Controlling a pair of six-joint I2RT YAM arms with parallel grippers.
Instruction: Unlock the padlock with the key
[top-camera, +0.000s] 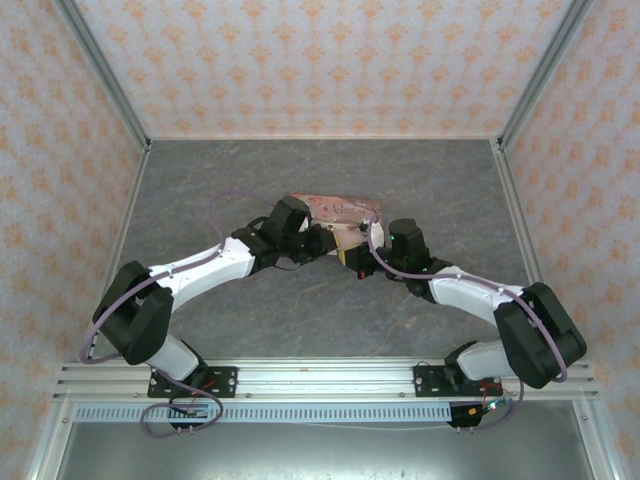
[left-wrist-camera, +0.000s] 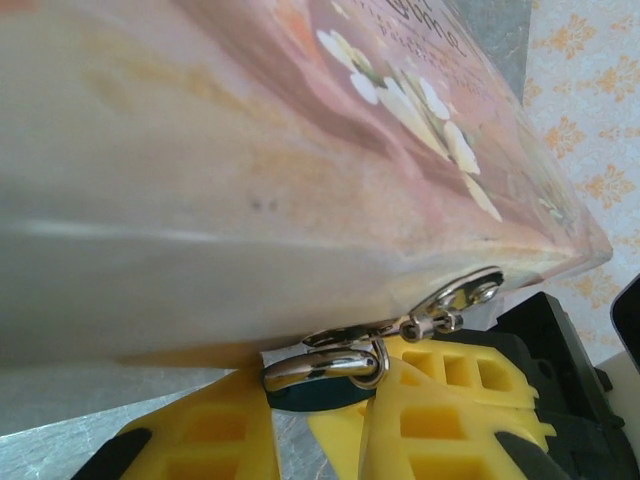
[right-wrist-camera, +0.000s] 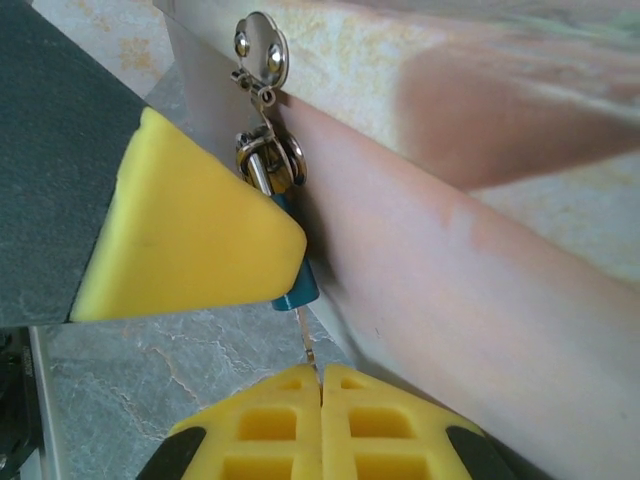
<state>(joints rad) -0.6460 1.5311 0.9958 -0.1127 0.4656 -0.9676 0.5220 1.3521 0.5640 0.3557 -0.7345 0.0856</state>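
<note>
Teal padlock (right-wrist-camera: 297, 290) hangs at the clasp of the pink floral tin (left-wrist-camera: 300, 150), pinched in my left jaws, with the key (right-wrist-camera: 306, 342) held in my right.

My left jaws close on the padlock's teal body from both sides, their yellow pads (left-wrist-camera: 440, 400) flanking it just beside the tin's side wall. Its silvery shackle (left-wrist-camera: 320, 368) passes through the ring of the silver hasp (right-wrist-camera: 262, 50) riveted to the tin; whether it is latched I cannot tell. My right jaws are pressed together at the tips, with the thin key pinched between them. Its shaft runs up from the tips to the padlock's lower end. Seen from above, both my arms meet at the tin near the middle of the grey stone-patterned worktop (top-camera: 300, 320).
</note>
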